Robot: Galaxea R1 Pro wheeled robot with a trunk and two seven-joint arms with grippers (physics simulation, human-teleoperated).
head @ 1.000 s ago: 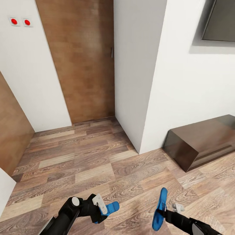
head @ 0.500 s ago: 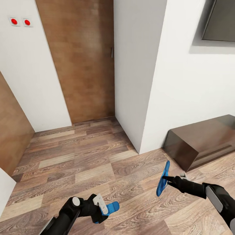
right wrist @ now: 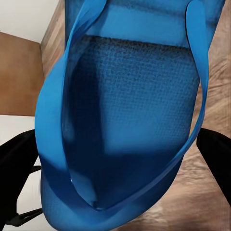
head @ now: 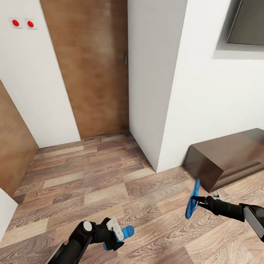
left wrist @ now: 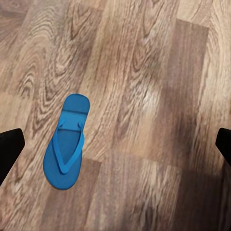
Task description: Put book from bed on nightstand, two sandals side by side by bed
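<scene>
I count two bright-blue sandals: one [left wrist: 65,144] lies flat on the wood-plank floor [head: 95,183] beneath my left gripper [head: 116,234], whose fingers are spread and empty; the other sandal [head: 192,198] hangs on edge, pinched in my right gripper [head: 200,201], near a dark low cabinet [head: 227,157].

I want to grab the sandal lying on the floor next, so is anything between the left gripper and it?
Nothing visible does: the left gripper hangs open above the sandal, with only wood floor around it.
</scene>
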